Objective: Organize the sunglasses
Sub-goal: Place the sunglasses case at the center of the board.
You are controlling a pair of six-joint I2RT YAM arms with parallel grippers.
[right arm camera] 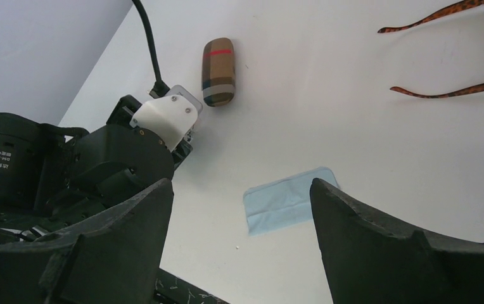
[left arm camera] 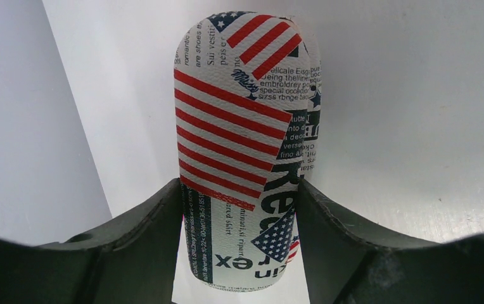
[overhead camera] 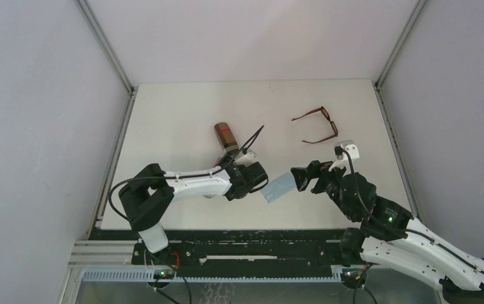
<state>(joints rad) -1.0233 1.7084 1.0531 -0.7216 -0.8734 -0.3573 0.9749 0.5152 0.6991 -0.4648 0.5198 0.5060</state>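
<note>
Left gripper: your jaws sat against both flanks of the flag-print case, clamped on its near end. The long rounded body ran away from the wrist camera, up the middle of the frame. I judged the end grip was chosen to leave most of the case free and steady for loading.

Right gripper: jaws spread wide, nothing between them. In the wrist view the blue cloth lay flat on the table and showed through the gap, so the hand hung above it without touching. It looked poised either for the cloth or for a reach up-frame; I could not tell which.

Brown sunglasses: upper right of the overhead view, temple arms unfolded, resting on the table well apart from both hands. Most of both arms and a corner of the frame showed at the top right of the right wrist view. Not yet stowed, by my reading.

A thin dark loop of the arm's own cable poked up just beyond your left hand, centre of the overhead view.

Brown case lay shut just left of it, unused
</note>
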